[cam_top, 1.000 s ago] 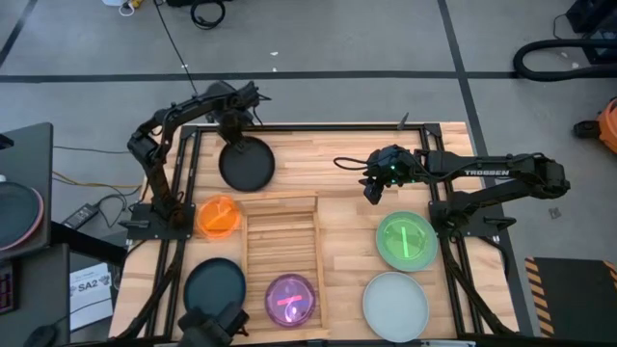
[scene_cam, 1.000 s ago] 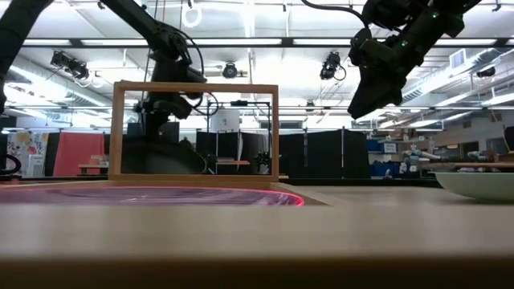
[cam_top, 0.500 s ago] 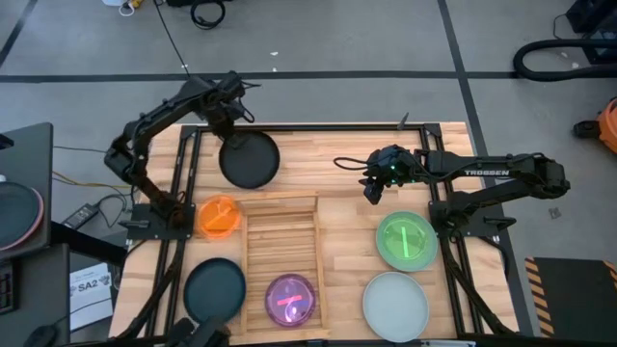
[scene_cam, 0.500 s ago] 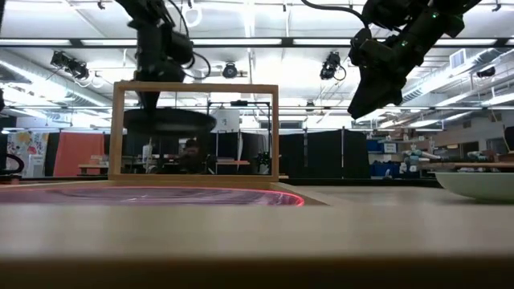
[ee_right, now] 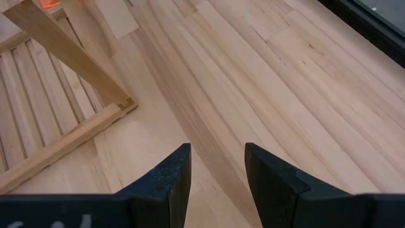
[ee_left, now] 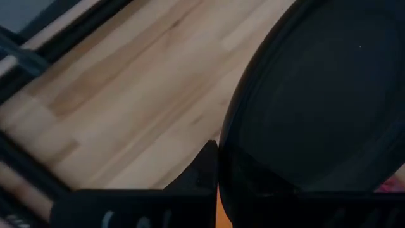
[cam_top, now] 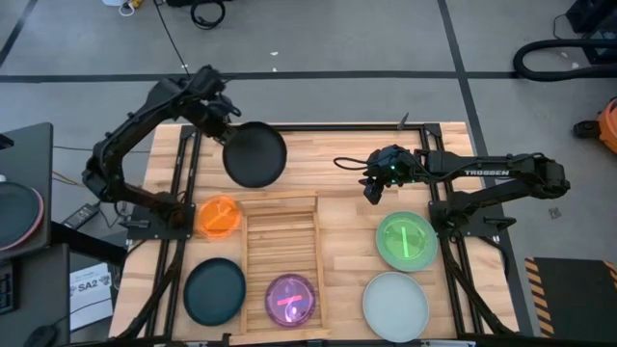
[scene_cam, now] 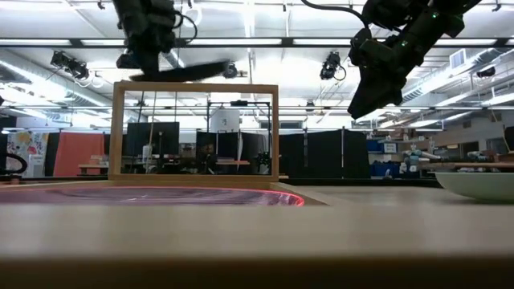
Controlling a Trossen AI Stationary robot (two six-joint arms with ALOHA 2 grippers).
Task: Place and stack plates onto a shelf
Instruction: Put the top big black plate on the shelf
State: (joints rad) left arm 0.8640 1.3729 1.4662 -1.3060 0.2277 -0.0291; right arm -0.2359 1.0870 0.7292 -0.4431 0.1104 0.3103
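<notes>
While the left gripper point(cam_top: 224, 123) clenches the black plate's point(cam_top: 255, 154) rim above the table's point(cam_top: 328, 169) far side, the right gripper point(cam_top: 372, 190) hovers with fingers apart beside the shelf point(cam_top: 281, 253). Seen low, the plate point(scene_cam: 181, 72) hangs tilted above the shelf point(scene_cam: 195, 132). Left wrist: plate point(ee_left: 316, 101) gripped. Right wrist: fingers point(ee_right: 163, 183) spread over bare wood.

We see a black plate point(cam_top: 255, 155), an orange plate point(cam_top: 219, 216), a dark teal plate point(cam_top: 214, 291), a purple plate point(cam_top: 290, 298), a green plate point(cam_top: 406, 240) and a pale plate point(cam_top: 395, 306). The shelf point(cam_top: 281, 236) is light wood with slats.
</notes>
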